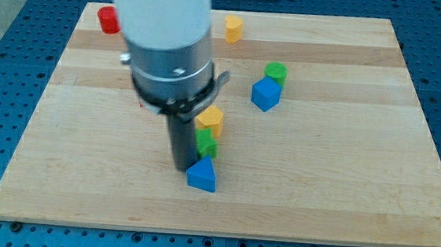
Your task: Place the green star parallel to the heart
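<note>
Pressing down near the bench's (334, 188) bottom-middle, the arm's dark rod stands with my tip (181, 168) just beside a green block (206, 145), apparently the green star, though its outline is partly hidden and hard to confirm. At the far top-left corner sits a red block (109, 20), its shape too small to read; the heart is the yellow block near the top edge, right of the arm's white-and-grey body, which covers much of that side. The tool is a plain rod with nothing to open or close and grips nothing; it can only shove from the side, which would explain why it stands at the green block's left flank. That green block is wedged in a tight column, a yellow block (210, 119) touching it above and a blue triangular block (202, 175) touching it below, so a push risks dragging both neighbours along. Further right, the yellow heart block (233, 28) rests near the top edge, while a green cylinder (276, 72) and a blue cube (265, 94) sit together, well clear of the work.
</note>
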{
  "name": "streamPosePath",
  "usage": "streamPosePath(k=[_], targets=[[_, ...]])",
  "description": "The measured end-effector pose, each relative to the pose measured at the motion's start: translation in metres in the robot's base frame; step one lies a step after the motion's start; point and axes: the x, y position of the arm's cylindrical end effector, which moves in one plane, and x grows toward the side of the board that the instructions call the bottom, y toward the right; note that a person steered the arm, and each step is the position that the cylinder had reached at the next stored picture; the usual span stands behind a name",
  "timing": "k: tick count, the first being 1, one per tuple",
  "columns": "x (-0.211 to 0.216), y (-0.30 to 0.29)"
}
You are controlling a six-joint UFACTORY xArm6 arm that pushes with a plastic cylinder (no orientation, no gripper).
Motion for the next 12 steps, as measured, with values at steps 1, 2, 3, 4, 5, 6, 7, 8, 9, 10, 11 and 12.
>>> streamPosePath(k=[1,2,3,4,5,6,7,8,9,10,11,12], targets=[[-0.047,0.033],[-0.098,0.063],[-0.136,0.084],[-0.166,0.100],[-0.188,0.114],[-0.211,0.130],[-0.216,0.131],[-0.216,0.119],[-0.239,0.110],[-0.276,0.141],[-0.269,0.183],[-0.269,0.183]])
